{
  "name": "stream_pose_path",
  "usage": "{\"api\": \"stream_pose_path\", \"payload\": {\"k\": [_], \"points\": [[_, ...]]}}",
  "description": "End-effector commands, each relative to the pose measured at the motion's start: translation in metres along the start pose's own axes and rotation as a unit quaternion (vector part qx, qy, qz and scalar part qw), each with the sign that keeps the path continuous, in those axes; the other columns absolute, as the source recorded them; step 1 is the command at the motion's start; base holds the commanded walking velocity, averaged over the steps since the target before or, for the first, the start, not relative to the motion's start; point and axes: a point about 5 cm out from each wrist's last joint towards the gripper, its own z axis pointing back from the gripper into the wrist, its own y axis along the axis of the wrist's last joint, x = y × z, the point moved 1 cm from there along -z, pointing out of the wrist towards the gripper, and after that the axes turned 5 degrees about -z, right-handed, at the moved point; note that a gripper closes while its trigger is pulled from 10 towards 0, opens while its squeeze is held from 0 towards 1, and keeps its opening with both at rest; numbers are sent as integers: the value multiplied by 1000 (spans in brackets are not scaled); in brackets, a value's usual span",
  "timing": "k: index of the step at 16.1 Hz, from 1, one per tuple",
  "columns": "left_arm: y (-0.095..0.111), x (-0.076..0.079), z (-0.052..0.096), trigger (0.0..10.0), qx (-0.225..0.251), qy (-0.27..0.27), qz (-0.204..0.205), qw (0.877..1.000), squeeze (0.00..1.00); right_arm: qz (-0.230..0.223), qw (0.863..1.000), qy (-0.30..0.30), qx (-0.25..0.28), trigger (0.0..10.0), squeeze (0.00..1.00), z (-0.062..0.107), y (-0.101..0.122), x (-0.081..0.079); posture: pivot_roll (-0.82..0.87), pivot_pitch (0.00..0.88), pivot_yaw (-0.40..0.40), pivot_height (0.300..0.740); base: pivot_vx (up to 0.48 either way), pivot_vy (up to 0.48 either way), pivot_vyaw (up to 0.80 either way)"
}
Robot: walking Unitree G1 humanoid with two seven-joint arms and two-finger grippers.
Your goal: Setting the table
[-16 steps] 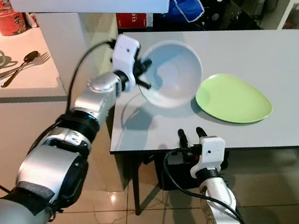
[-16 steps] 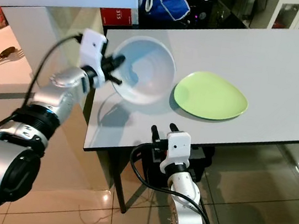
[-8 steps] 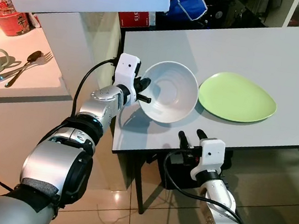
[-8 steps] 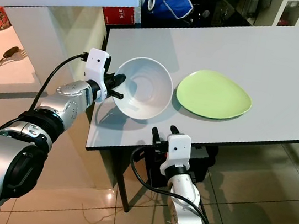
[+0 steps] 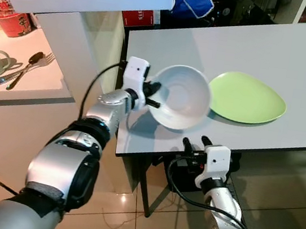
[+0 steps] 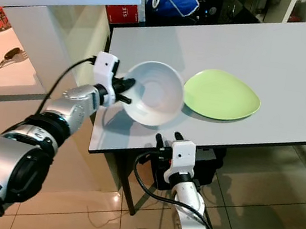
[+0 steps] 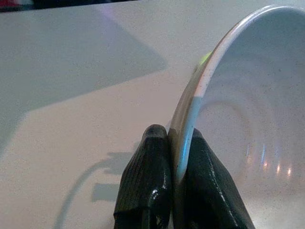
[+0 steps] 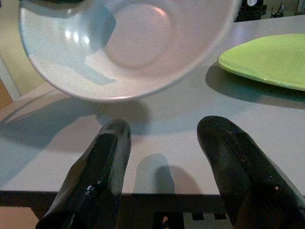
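Two dishes in play: my left gripper pinches the white bowl by its rim, tilted above the table, just beside the green plate. Placement step; next, level and lower it. Right gripper spread wide, empty, at the table edge.

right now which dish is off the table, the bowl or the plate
The white bowl: the left gripper pinches its rim and holds it tilted above the table. The green plate lies flat on the table beside it.
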Motion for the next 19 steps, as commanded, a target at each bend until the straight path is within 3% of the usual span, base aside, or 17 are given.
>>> {"api": "stream_pose_path", "payload": {"k": [1, 5, 6, 7, 8, 19], "points": [[17, 0, -2, 10000, 26, -11, 6, 1000, 0, 2, 1000, 4, 11, 10000, 0, -2, 6, -4, -35, 0, 200, 740, 0, 0, 0], [13, 1, -2, 10000, 16, -6, -8, 1000, 0, 3, 1000, 4, 10, 10000, 0, -1, 5, -5, -39, 0, 200, 740, 0, 0, 0], [11, -3, -1, 10000, 14, 1, -12, 1000, 396, 3, 1000, 4, 10, 10000, 0, 0, 5, -5, -38, 0, 201, 740, 0, 0, 0], [11, -3, -1, 10000, 14, 1, -12, 1000, 396, 3, 1000, 4, 10, 10000, 0, 0, 5, -5, -38, 0, 201, 740, 0, 0, 0], [9, -5, 1, 10000, 10, 7, -15, 1000, 1000, 3, 1000, 5, 8, 10000, 0, 1, 5, -6, -37, 0, 200, 740, 0, 0, 0], [5, -9, 2, 10000, 0, 19, -22, 1000, 1000, 3, 1000, 6, 7, 10000, 0, 2, 4, -6, -41, 0, 197, 740, 0, 0, 0]]}}
